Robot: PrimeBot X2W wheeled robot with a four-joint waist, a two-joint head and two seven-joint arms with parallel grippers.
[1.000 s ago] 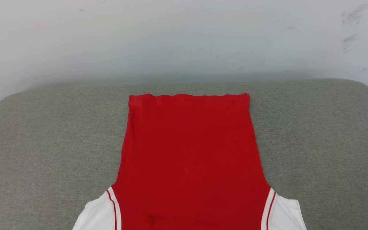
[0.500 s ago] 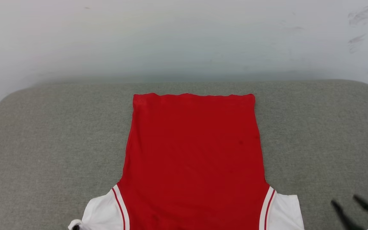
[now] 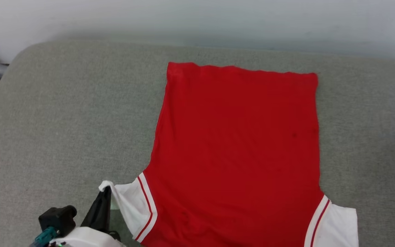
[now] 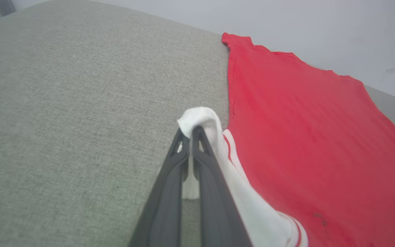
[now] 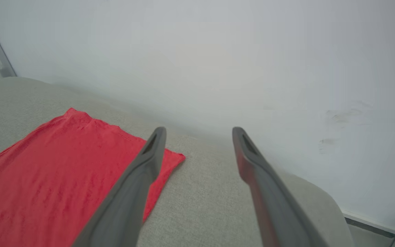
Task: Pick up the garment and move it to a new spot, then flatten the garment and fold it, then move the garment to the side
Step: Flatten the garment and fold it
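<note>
Garment (image 3: 238, 154) cloth is pinched in the left tool (image 4: 191, 133). Its two dark fingers are closed together on the tip of the white left sleeve (image 3: 132, 202), which bunches over the fingertips and is lifted a little off the grey padded desk (image 3: 46, 120). From this tool the red body lies directly to the right, with the striped trim of the shoulder seam just beside the fingers.

The garment is spread flat on the desk. Its long axis runs from the robot's side to the far side: the hem (image 3: 242, 68) points away toward the wall (image 3: 197, 20), and the shoulders are nearest the robot, running off the bottom of the head view. The axis leans slightly to the right as it goes away. The upward face shows no lettering.

The right tool (image 5: 199, 132) has its fingers spread wide, empty, and hangs above the desk beyond the far right corner of the hem, clear of the cloth. The right sleeve (image 3: 341, 223) lies flat near the robot, well apart from that tool.

The left arm is plainly the nearer one. The fold probably begins by carrying the held sleeve rightward across the long axis, onto the red body.
</note>
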